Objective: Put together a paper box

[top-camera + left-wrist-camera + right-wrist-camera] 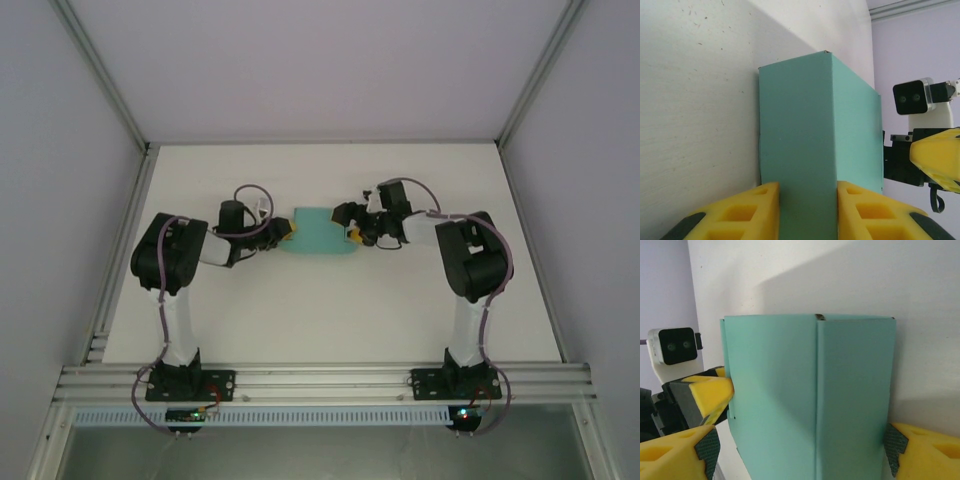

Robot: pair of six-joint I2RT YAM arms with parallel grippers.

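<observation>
**boxfan22:** so where's the paper box (pixel 320 232) sitting atm?

**yam_two_arms:** On the white desk (pixel 300 310), folded up into a teal rectangular shape, with one of my claws at each end of it. From above, my left claw (pixel 285 234) is at the box's left end and my right claw (pixel 352 233) is at its right end.

**boxfan22:** are you actually holding it?

**yam_two_arms:** Left side, yeah. In the left wrist view both yellow fingers (pixel 747 212) press on either side of a narrow face of the box, so that claw is clamped onto it. The right claw is murkier. Its jaws are spread wide around the box's broad side. One pad sits against the box's edge, and the other pad (pixel 707 447) looks just shy of the card. Can't tell if that counts as a grip, honestly.

**boxfan22:** anything else near it?

**yam_two_arms:** Each wrist view catches the other claw's yellow finger poking in at the far end of the box, plus the other arm's little camera (pixel 672 345) just beyond it.
</observation>
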